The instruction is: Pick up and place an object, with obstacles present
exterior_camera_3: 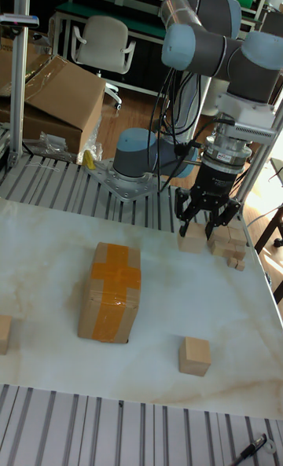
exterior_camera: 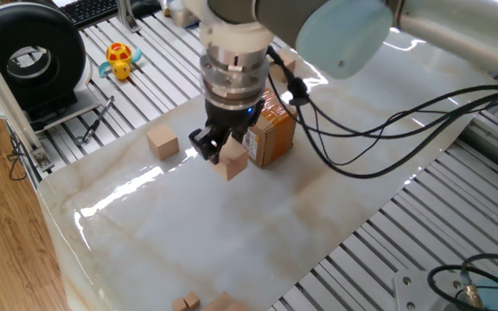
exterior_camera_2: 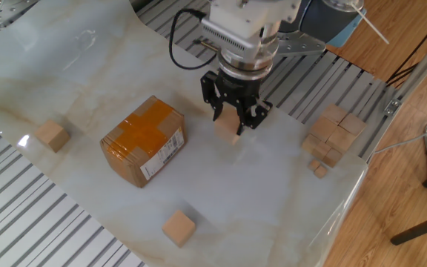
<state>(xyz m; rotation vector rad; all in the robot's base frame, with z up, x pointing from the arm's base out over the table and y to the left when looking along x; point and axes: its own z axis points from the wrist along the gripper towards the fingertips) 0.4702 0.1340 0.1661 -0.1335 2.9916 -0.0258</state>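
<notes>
The arm reaches down over the marble table (exterior_camera_2: 87, 67) with its wrist vertical, and the gripper (exterior_camera_2: 232, 127) pinches a small wooden cube (exterior_camera_2: 229, 126) between its dark fingers (exterior_camera_3: 182, 215). The cube hangs well clear of the tabletop. It is near the taped cardboard box (exterior_camera_2: 144, 139), on the box's label side. Another cube (exterior_camera_2: 179, 227) lies in front of the box, well apart, and a third cube (exterior_camera_2: 52, 136) lies beyond the box's opposite side. A pile of wooden blocks (exterior_camera_2: 332, 138) rests at the table edge, farther from the box than the gripper. A yellow toy turtle (exterior_camera: 120, 59) and a black reel (exterior_camera: 33, 60) sit off the table.
</notes>
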